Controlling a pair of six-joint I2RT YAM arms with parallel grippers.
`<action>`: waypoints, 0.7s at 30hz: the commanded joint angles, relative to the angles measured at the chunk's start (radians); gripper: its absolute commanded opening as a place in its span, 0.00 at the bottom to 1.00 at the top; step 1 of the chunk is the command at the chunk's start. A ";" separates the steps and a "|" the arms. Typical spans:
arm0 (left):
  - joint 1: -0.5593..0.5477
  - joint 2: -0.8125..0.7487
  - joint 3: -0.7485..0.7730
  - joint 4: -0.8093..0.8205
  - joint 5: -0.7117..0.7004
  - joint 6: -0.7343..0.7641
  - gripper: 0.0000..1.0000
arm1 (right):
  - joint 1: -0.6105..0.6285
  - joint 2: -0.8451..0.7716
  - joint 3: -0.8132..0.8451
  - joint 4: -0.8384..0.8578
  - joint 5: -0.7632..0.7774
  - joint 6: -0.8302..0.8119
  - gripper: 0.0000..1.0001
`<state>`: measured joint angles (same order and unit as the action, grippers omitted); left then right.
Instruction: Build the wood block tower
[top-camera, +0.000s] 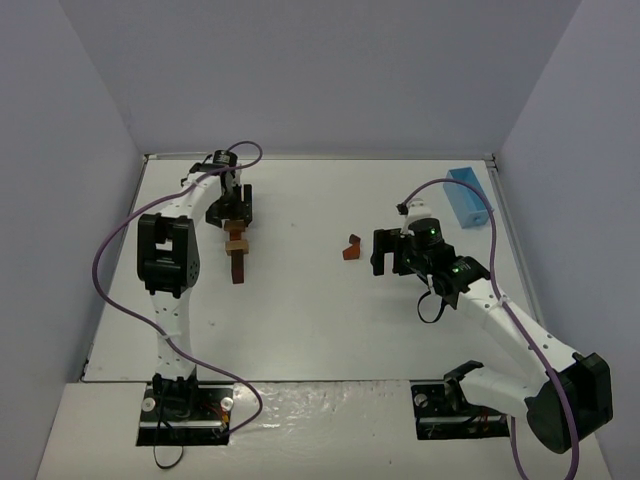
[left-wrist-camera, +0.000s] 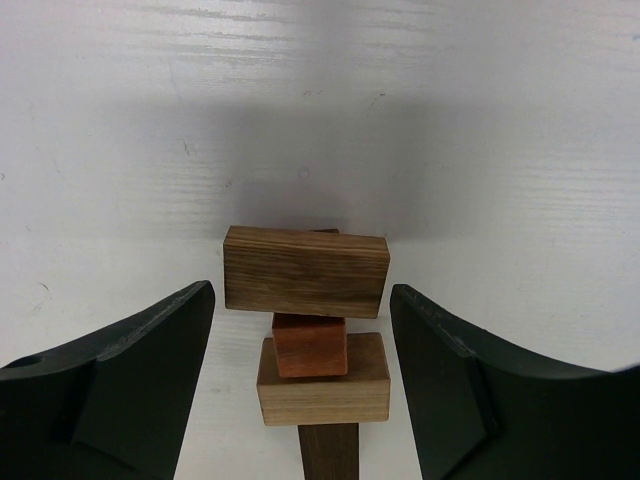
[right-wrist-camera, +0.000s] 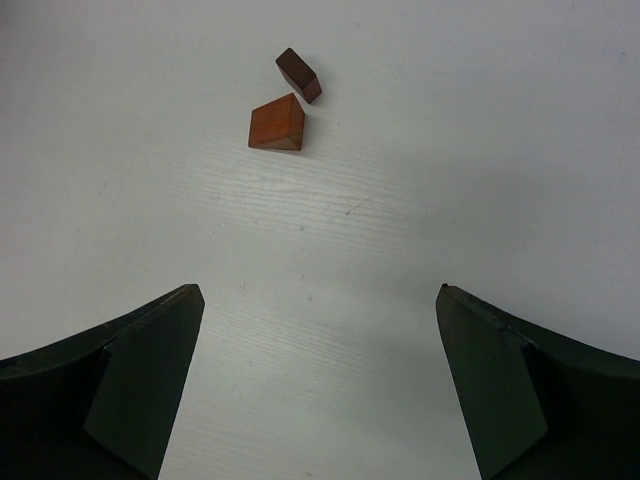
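**Both grippers open, tower standing on the left**

The tower (top-camera: 237, 255) stands on the left half of the table (top-camera: 300, 330), directly under the left gripper (top-camera: 232, 214). In the left wrist view, it shows from the top down a dark brown block (left-wrist-camera: 305, 272) lying crosswise, a small reddish-brown block (left-wrist-camera: 311, 345), a wider tan block (left-wrist-camera: 323, 392) and a narrow dark piece (left-wrist-camera: 328, 452) below. The left gripper (left-wrist-camera: 300, 320) is spread wide, with a jaw on either side of the stack. A clear gap shows on both sides, so it grips nothing.

The right gripper (top-camera: 390, 262) hangs over the middle right of the table. Its jaws are also wide apart and it holds nothing. Bare tabletop shows between them in the right wrist view (right-wrist-camera: 318, 300). Ahead of it lie two loose blocks: a reddish-brown wedge (right-wrist-camera: 277, 125) and a small dark brown block (right-wrist-camera: 299, 75) just beside it. Whether the two touch is not clear. Both sit near the table's centre, well apart from the tower.

A light blue box (top-camera: 466, 197) lies at the far right edge.
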<state>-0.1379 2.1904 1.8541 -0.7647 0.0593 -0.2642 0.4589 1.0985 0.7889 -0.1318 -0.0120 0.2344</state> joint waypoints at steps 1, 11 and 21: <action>0.008 -0.096 -0.005 -0.004 -0.003 -0.032 0.68 | -0.003 -0.031 0.009 0.047 -0.006 -0.001 1.00; 0.009 -0.095 -0.015 -0.004 0.012 -0.048 0.67 | -0.004 -0.042 -0.001 0.047 -0.002 -0.001 1.00; 0.009 -0.119 -0.052 -0.004 0.008 -0.064 0.67 | -0.003 -0.040 -0.003 0.047 0.000 -0.003 1.00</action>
<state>-0.1379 2.1849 1.8019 -0.7685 0.0635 -0.3042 0.4587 1.0817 0.7814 -0.1318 -0.0128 0.2344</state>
